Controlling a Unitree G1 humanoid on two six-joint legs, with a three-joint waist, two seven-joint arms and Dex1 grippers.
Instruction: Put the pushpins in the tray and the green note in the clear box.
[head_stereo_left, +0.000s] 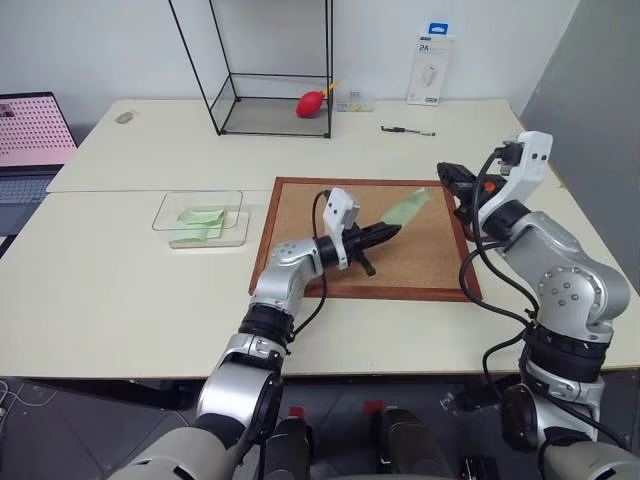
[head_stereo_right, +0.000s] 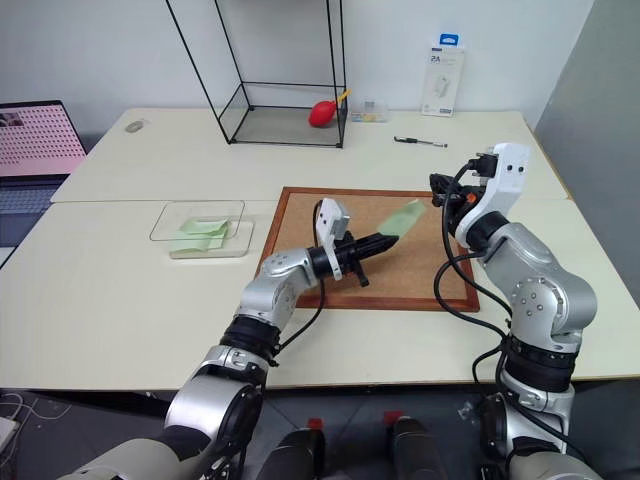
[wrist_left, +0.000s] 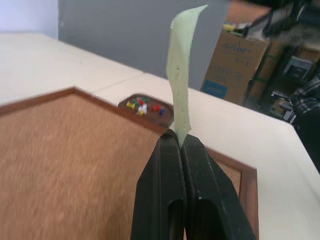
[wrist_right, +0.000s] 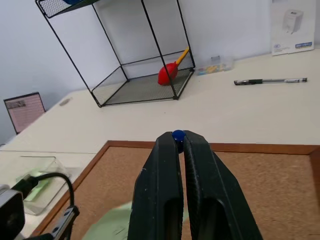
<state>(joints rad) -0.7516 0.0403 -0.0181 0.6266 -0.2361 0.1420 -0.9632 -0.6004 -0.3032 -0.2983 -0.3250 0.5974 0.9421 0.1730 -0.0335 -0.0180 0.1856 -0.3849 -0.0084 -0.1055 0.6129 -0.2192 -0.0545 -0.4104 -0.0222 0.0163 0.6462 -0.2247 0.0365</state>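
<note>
While the left gripper (wrist_left: 181, 142) has its black fingers (wrist_left: 160, 175) pressed together on one edge of the green note (wrist_left: 181, 75), the slip stands out past the tips, lifted off the cork board (head_stereo_left: 420, 250) and slanting toward the board's far right corner. That gripper lies about level over the middle of the board. The right gripper (wrist_right: 178, 140) is held above the board's right edge, its fingers (wrist_right: 200, 185) pinching a blue-headed pushpin (wrist_right: 178, 135) right at the tips. Beyond the board's far right corner, the small brown tray (wrist_left: 146, 104) sits on the counter (head_stereo_left: 120, 290) with a cluster of coloured pins (wrist_left: 145, 106) inside it. To the left of the board rests the clear box (head_stereo_left: 198, 212), holding green paper slips (head_stereo_left: 200, 220). At the back of the counter stands a tall black-framed case (head_stereo_left: 270, 70) with a red bulb blower (head_stereo_left: 312, 102) in it; a pen (head_stereo_left: 407, 130) lies to its right, near a white retail package (head_stereo_left: 431, 68) leaning on the wall. A laptop (head_stereo_left: 30, 135) sits at the far left.
</note>
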